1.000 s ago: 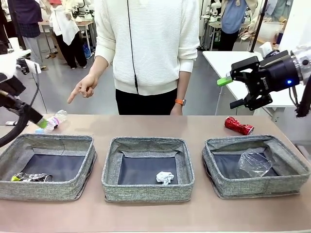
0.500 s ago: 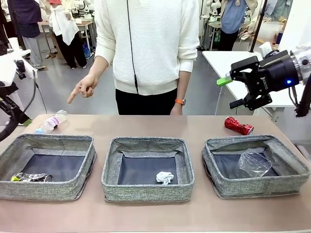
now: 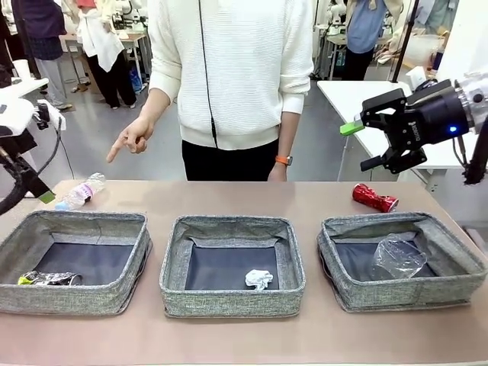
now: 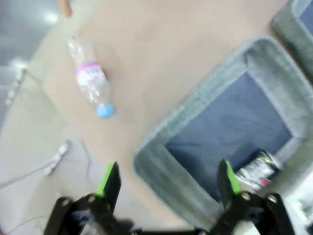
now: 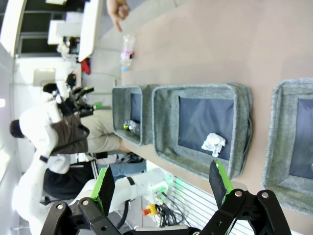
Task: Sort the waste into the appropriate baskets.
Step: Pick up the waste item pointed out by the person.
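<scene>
Three grey baskets stand in a row: left (image 3: pixel 69 299), middle (image 3: pixel 229 303), right (image 3: pixel 404 295). The dark can (image 3: pixel 47 278) lies in the left one, the paper ball (image 3: pixel 258 278) in the middle one and the clear cup (image 3: pixel 398 255) in the right one. The bottle (image 3: pixel 80 192) lies on the table behind the left basket. The red can (image 3: pixel 374 197) lies behind the right basket. My left gripper (image 4: pixel 167 181) is open and empty above the left basket's outer end (image 4: pixel 186 112), short of the bottle (image 4: pixel 93 85). My right gripper (image 3: pixel 362 145) hangs open, high over the red can.
A person in a white sweater stands across the table, one hand (image 3: pixel 130 141) pointing down toward the bottle. Bare tabletop (image 3: pixel 229 198) runs behind the baskets. A white table (image 3: pixel 358 95) stands beyond the right arm.
My left gripper has drawn back to the left, away from the bottle's cap; the bottle has stayed put. The right arm and the person's pointing hand have not moved.
</scene>
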Motion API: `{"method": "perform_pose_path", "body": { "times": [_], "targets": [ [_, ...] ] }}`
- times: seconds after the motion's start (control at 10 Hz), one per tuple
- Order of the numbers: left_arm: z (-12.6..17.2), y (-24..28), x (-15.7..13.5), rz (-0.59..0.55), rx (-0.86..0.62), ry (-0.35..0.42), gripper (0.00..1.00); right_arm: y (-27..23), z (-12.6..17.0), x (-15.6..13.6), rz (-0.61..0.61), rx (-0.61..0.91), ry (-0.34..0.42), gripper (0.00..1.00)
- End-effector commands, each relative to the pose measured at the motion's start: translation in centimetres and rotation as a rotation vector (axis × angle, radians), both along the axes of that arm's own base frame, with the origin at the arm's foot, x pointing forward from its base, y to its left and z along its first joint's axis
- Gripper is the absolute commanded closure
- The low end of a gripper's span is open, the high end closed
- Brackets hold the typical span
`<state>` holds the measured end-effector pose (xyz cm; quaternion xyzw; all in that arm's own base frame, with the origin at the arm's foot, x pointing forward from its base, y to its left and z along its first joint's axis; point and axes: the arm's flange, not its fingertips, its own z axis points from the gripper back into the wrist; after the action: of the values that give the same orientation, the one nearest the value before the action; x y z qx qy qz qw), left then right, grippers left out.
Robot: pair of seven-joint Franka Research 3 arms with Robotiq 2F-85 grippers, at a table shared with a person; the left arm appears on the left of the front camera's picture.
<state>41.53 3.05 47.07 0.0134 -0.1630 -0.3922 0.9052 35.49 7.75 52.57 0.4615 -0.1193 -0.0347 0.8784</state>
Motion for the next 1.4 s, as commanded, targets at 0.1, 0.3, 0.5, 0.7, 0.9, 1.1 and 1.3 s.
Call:
{"method": "perform_pose_path", "body": {
  "times": [0.1, 0.3, 0.5, 0.7, 0.9, 1.1, 1.3],
  "targets": [
    [2.2, 5.0, 8.5, -0.159, -0.241, 0.089, 0.0, 0.1, 0.4, 0.0, -0.006, -0.006, 0.013, 0.0],
    [1.1, 7.4, 12.7, -0.086, -0.298, 0.094, 0.0, 0.1, 0.4, 0.0, -0.006, -0.006, 0.013, 0.0],
    [-2.2, 8.2, 16.2, 0.015, -0.342, 0.142, 0.0, 0.1, 0.4, 0.0, -0.006, -0.006, 0.013, 0.0],
    [-5.4, 7.2, 18.3, 0.119, -0.289, 0.134, 0.0, 0.1, 0.4, 0.0, -0.006, -0.006, 0.013, 0.0],
    [-9.4, 5.1, 19.9, 0.228, -0.172, 0.133, 0.0, 0.1, 0.4, 0.0, -0.006, -0.006, 0.013, 0.0],
    [-11.4, 4.3, 20.8, 0.339, -0.048, 0.102, 0.0, 0.1, 0.4, 0.0, -0.006, -0.006, 0.013, 0.0],
    [-11.8, 4.3, 21.1, 0.397, 0.018, 0.074, 0.0, 0.1, 0.4, 0.0, -0.006, -0.006, 0.013, 0.0]
  ]
}}
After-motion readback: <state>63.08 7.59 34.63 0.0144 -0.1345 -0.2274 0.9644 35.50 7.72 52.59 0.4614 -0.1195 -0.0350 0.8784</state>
